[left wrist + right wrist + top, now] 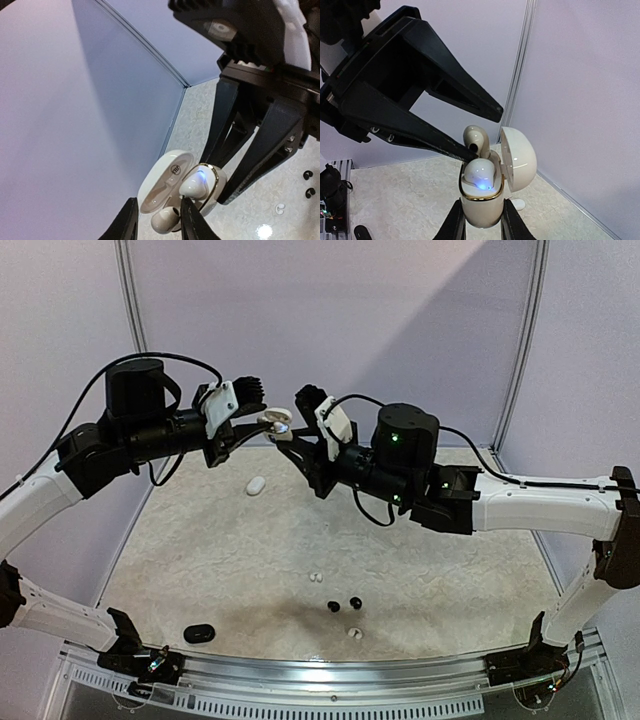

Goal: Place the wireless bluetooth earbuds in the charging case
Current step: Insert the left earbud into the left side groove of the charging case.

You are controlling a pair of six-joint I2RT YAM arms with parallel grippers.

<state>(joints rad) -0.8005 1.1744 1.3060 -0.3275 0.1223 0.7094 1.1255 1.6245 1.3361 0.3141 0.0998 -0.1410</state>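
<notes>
My left pincer (pixel 159 205) is part open around a white earbud (pixel 164 220), held high over the table (pixel 230 560), just beside the open mouth of the charging case (pixel 479 212). My right pincer (pixel 481 205) clamps that case by its lower body, with the lid (pixel 519 157) swung back. A second bud (pixel 480 175) sits in one well, glowing blue, so I judge the step in hand to be seating the other one in the free well next to it. To do it well, I want the case held steady with its mouth facing the bud, and the bud turned so its tip points into the well before I ease in. The left pincer crowds the lid and the seated bud, so I should go in slowly and draw back only once the bud drops home. Two black buds (pixel 355 602) lie on the table well below. As for writing, I see only a round emblem (pixel 175 170) inside the lid, too small to read, and no brand is legible.
</notes>
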